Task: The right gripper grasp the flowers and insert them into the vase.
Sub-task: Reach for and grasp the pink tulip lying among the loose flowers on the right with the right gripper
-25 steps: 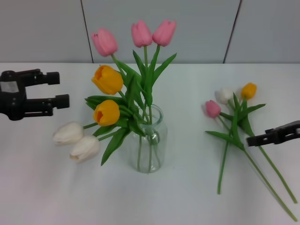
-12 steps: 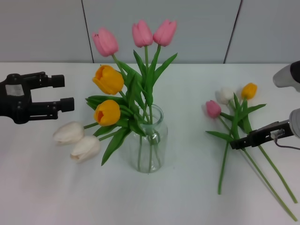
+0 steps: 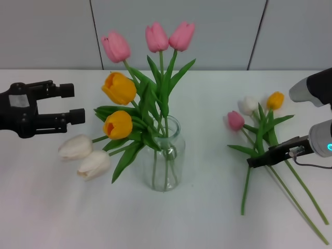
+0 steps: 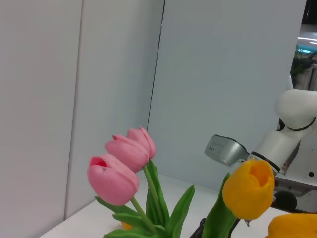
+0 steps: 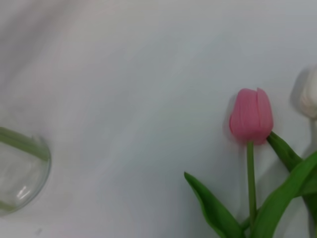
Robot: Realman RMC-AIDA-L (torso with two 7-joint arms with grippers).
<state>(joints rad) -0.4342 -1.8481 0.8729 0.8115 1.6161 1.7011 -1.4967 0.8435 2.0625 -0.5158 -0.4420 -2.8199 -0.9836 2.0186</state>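
The flowers point(image 3: 259, 136) lie on the white table at the right: a pink bud point(image 3: 235, 120), a white bud point(image 3: 249, 105) and an orange bud point(image 3: 275, 99), with long green stems running toward the near right. My right gripper point(image 3: 253, 162) reaches in from the right, its black tip over the stems just below the leaves. The right wrist view shows the pink bud point(image 5: 251, 115) and the vase's edge point(image 5: 20, 173). The clear glass vase point(image 3: 165, 155) stands at centre. My left gripper point(image 3: 72, 102) hovers open at the far left, holding nothing.
Big-headed pink point(image 3: 155, 37) and orange tulips point(image 3: 118, 87) with wide leaves fill the vase and lean left. Two large white tulip heads point(image 3: 85, 155) droop to the table left of it. A grey panelled wall point(image 3: 218, 31) closes the back.
My right gripper has come in from the right edge, moving left and slightly down until its tip lies over the stems. The left gripper has drifted a little to the right.
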